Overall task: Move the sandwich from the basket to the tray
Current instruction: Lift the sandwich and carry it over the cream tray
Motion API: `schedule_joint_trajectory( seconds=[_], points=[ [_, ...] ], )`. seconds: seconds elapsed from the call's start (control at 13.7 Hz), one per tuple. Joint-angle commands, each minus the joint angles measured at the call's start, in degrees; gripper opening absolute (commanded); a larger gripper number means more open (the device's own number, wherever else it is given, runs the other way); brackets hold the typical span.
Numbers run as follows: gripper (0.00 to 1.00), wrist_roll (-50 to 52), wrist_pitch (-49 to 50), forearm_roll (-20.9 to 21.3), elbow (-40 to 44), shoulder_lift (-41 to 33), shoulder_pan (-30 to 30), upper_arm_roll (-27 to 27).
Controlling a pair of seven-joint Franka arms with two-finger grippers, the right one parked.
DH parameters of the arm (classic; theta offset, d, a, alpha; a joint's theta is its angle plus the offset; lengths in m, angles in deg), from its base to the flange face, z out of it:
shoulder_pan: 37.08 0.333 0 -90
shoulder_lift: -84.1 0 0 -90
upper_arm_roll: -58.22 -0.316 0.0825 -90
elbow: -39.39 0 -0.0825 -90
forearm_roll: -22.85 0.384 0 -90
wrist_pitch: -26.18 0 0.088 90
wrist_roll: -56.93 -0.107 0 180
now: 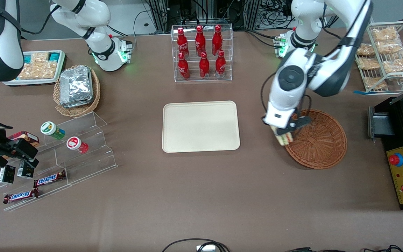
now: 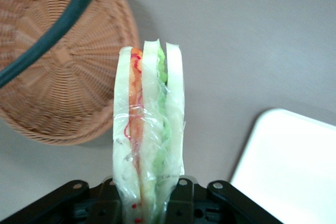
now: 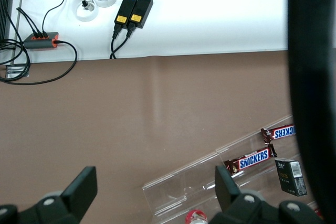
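Clamped in the left gripper (image 1: 284, 134): the plastic-wrapped sandwich (image 2: 148, 129), a wedge of white bread with orange, red and green filling, held on edge between the black fingers (image 2: 181, 192), narrow tip pointing away from the wrist

Hanging well above the rim of the reddish-brown wicker basket (image 1: 322, 140), at the edge nearest the tray; sandwich (image 1: 284, 138) lifted out of the bowl, basket (image 2: 58, 66) showing nothing left inside

Pick-up judged done: grasp made, load raised clear of the weave

Left to do: carry sideways from the gripper toward the parked arm's end, over the strip of bare brown table (image 1: 257, 168), to the cream rectangular tray (image 1: 200, 126), lower, release

Tray corner (image 2: 294, 166) visible near the sandwich from the wrist, bare, nothing on it yet
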Motion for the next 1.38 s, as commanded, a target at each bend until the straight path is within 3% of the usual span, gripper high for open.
schedule_joint_trajectory(
  seconds=[0.0, 0.51, 0.95, 1.31],
  points=[
    [0.00, -0.2, -2.7, 3.5, 1.6, 3.1, -4.9, 0.5],
    [0.00, 0.7, -10.6, 14.4, 3.2, 15.5, -14.4, 0.5],
    [0.00, 4.0, -11.6, 15.2, 7.7, 24.1, -19.5, 0.3],
    [0.00, 6.7, -11.6, 15.3, 8.4, 26.0, -21.8, -0.4]
  ],
)
